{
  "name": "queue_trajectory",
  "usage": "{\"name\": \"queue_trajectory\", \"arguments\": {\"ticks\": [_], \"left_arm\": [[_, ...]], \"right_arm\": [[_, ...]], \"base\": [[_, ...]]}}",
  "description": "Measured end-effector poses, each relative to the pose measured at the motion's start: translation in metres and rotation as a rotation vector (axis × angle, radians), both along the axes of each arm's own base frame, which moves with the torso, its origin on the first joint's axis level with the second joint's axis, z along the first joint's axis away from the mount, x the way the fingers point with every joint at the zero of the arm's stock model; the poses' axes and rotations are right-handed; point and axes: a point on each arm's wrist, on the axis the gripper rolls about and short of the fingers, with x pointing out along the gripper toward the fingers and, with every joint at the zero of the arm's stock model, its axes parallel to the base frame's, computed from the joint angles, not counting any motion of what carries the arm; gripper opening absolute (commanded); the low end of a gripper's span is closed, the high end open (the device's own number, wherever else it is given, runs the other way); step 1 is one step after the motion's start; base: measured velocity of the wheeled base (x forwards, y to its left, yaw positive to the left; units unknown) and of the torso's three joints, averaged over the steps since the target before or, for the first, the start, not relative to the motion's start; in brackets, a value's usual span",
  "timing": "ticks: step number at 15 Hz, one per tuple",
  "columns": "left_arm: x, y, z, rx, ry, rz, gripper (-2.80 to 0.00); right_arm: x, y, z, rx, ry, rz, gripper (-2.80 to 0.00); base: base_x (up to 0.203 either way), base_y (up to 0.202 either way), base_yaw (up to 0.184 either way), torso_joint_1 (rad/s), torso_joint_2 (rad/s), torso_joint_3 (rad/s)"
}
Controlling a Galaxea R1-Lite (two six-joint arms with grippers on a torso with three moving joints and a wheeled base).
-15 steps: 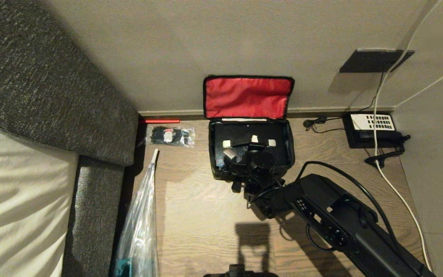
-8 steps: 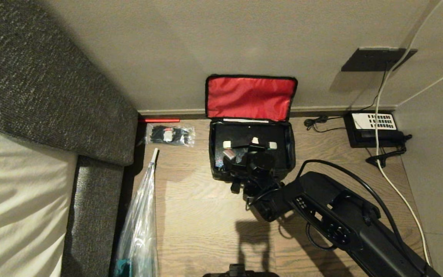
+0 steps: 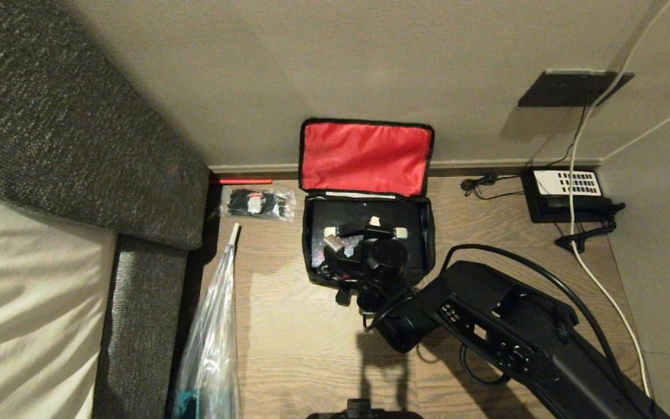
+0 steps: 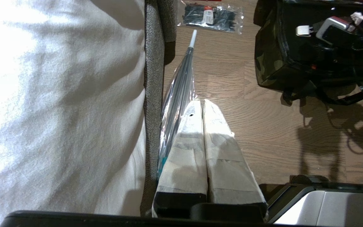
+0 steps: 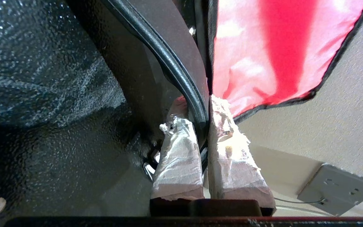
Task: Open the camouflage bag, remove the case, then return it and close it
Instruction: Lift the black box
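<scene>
Right gripper point(image 5: 202, 126): its taped fingers point(image 5: 178, 157) are pinched almost together on the thin black handle point(image 5: 181, 82) of the case; the handle runs between the two pads.
Right arm point(image 3: 503, 337): reaches in from the lower right of the head view, wrist over the front half of the open bag.
Left gripper point(image 4: 203, 105): parked low beside the bed, fingers almost together, holding nothing, well apart from the bag.
Bag point(image 3: 312, 273): camouflage, on the wood floor point(image 3: 288, 326) against the wall, lid flap point(image 3: 364, 157) thrown back and leaning upright on the wall, red lining showing.
Case point(image 3: 323, 250): black and speckled, lying inside the bag; the whitish handle ends point(image 3: 332, 231) show just beyond the wrist.
Hidden: the wrist covers the middle and front of the case in the head view, so the grip itself shows only in the right wrist view; whether the case is lifted off the bag's bottom cannot be told.
Cut off: the right wrist view shows only a corner of the flap and part of the case face.
Nearby: packet of zip ties point(image 3: 256, 203) left of the bag; clear folded umbrella point(image 3: 210, 343) beside the bed point(image 3: 27, 302); black telephone point(image 3: 567, 195) to the right, by the wall.
</scene>
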Motion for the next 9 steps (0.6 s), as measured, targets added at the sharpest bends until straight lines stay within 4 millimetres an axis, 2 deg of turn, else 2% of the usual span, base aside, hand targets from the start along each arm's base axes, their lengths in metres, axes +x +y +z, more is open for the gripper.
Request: {"name": "queue_trajectory", "arguments": {"ticks": [9], "left_arm": [[0.0, 0.0, 0.0, 0.0, 0.0, 0.0, -2.8]], "right_arm": [[0.008, -0.003, -0.029, -0.027, 0.041, -0.046, -2.8]], "base": [[0.0, 0.0, 0.0, 0.0, 0.0, 0.0]]}}
